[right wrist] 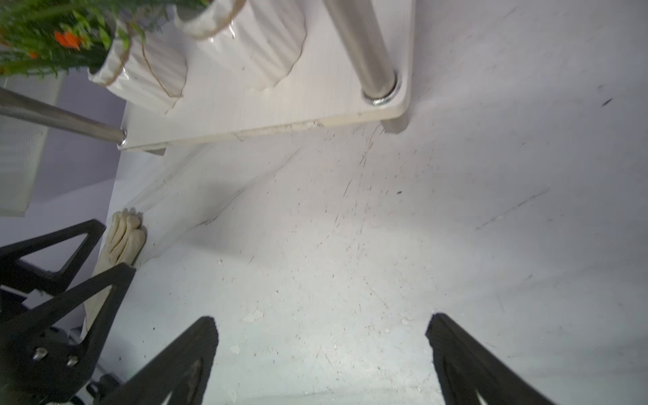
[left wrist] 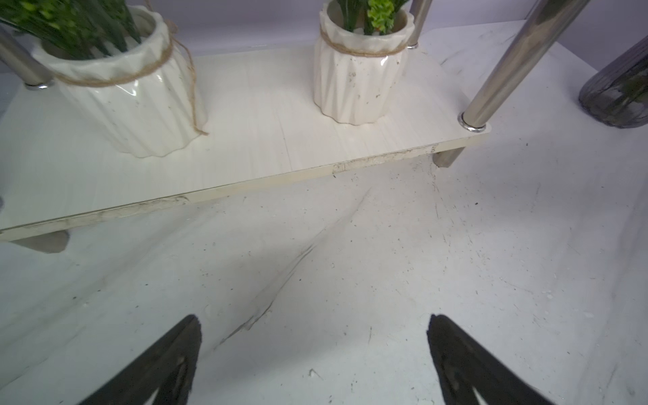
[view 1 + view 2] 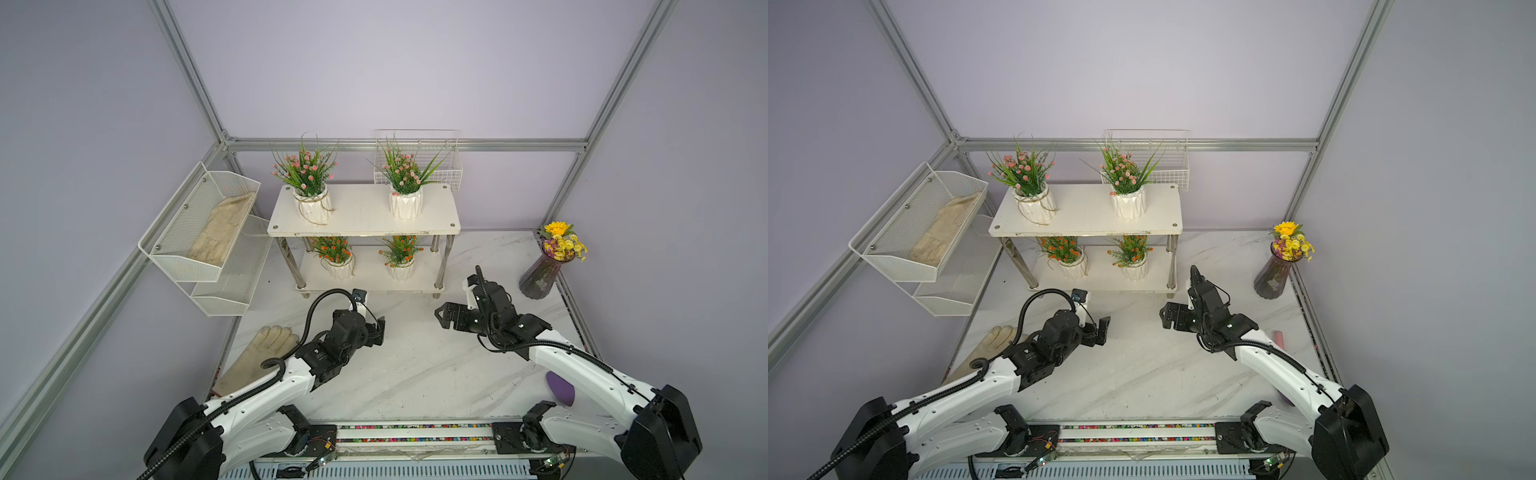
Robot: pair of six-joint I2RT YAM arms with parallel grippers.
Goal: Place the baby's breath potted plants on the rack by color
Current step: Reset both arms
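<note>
We see the pink plants [image 3: 307, 176] [image 3: 405, 174] on the rack's [image 3: 363, 218] top board and the orange plants [image 3: 334, 251] [image 3: 401, 253] on its lower board. Our left end effector [image 2: 314, 326] and right end effector [image 1: 322, 326] hang spread and empty over the desk [image 3: 415, 365], near the rack's front.

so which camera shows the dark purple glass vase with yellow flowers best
The top views: both show the whole dark purple glass vase with its yellow flowers. The left wrist view catches only part of its body; the right wrist view misses it.
</note>
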